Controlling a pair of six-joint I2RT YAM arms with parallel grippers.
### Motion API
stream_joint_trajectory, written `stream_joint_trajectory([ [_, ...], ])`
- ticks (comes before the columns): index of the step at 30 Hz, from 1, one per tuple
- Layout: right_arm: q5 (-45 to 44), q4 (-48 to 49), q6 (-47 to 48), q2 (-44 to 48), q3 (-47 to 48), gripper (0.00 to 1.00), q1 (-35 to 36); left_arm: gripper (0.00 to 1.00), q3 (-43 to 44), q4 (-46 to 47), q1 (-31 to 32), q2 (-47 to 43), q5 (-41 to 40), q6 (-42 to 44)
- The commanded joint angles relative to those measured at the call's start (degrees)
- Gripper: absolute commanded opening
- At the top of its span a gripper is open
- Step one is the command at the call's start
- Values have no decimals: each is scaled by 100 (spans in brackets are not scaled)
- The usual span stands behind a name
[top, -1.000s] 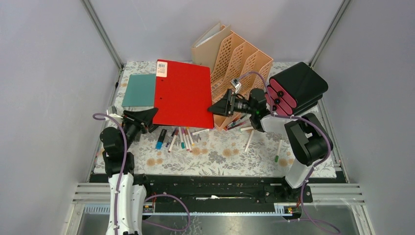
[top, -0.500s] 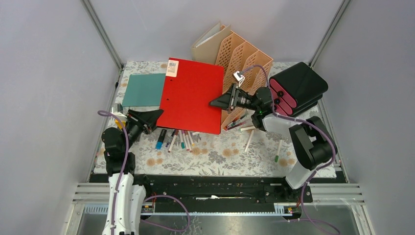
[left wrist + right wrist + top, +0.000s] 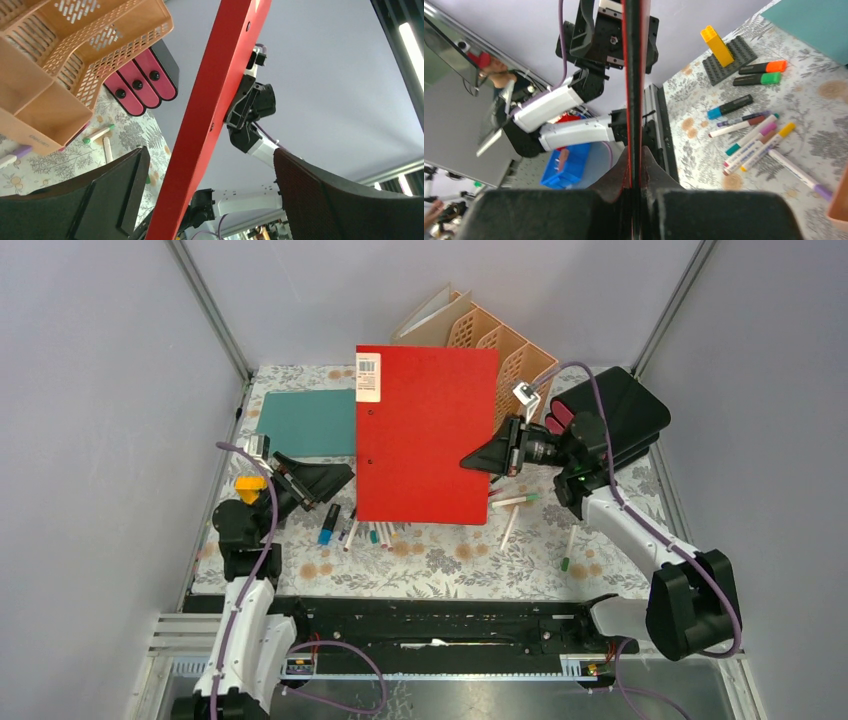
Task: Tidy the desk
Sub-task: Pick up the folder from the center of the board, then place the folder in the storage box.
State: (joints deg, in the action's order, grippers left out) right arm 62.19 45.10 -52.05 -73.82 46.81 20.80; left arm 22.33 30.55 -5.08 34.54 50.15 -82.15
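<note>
**A:** What's the surface like?

**B:** The desk [image 3: 450, 562] is a flowered cloth boxed in by grey walls. It lies under both arms. Loose markers [image 3: 365, 533] are scattered across its near part.

**A:** And nearest the bases, on the left?

**B:** The left gripper [image 3: 335, 483] has its jaws wide apart. In its wrist view the red folder [image 3: 425, 435] runs edge-on through the gap, and neither finger seems to press on it.

**A:** So what carries the folder?

**B:** The right gripper [image 3: 470, 461]. Its jaws are clamped tight on the folder's right edge and hold it steeply tilted above the markers. I can't tell whether the bottom edge touches the cloth.

**A:** Which step is this, then?

**B:** I'd say it's filing the folder, and the right arm alone has it now. The peach file rack [image 3: 525, 365] stands at the back, just behind the folder. A teal folder [image 3: 310, 422] lies flat to its left.

**A:** What does the next move call for?

**B:** Probably the left jaws closing on the folder. Then the right gripper opens while the left one holds the folder.
</note>
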Motion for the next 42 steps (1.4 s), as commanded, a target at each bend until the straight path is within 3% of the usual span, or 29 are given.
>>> stream_joint_trajectory([
  [1, 958, -155, 862, 387, 249, 0, -427, 99, -103, 2115, 28, 338, 487, -7],
  [6, 1352, -768, 1439, 616, 339, 0, -757, 99, -143, 3078, 146, 937, 470, 265],
  [10, 1514, -850, 1570, 662, 335, 0, -822, 99, -99, 3987, 637, 1499, 462, 488],
  [12, 1563, -848, 1589, 674, 322, 0, -823, 99, 41, 3830, 937, 1675, 405, 868],
  [17, 1677, -845, 1688, 678, 303, 0, -822, 99, 526, 2379, 1554, 1864, 207, 2404],
  [22, 1761, -978, 1837, 641, 312, 0, -818, 97, 852, 2636, 1954, 2300, 540, 2678],
  [32, 1837, -1231, 2092, 659, 355, 0, -819, 70, 1728, 1517, 1993, 2831, 1275, 3534],
  [36, 1831, -1347, 2193, 650, 364, 0, -823, 41, 1709, 1685, 1994, 2884, 1367, 3461],
  [37, 1843, -1366, 2215, 646, 369, 0, -822, 13, 1686, 1831, 1994, 2905, 1393, 3378],
  [38, 1845, -1386, 2237, 646, 372, 0, -827, 0, 1643, 1984, 1994, 2918, 1400, 3271],
  [42, 1842, -1511, 2328, 654, 383, 0, -815, 0, 1369, 2642, 1993, 2801, 1298, 2886],
])
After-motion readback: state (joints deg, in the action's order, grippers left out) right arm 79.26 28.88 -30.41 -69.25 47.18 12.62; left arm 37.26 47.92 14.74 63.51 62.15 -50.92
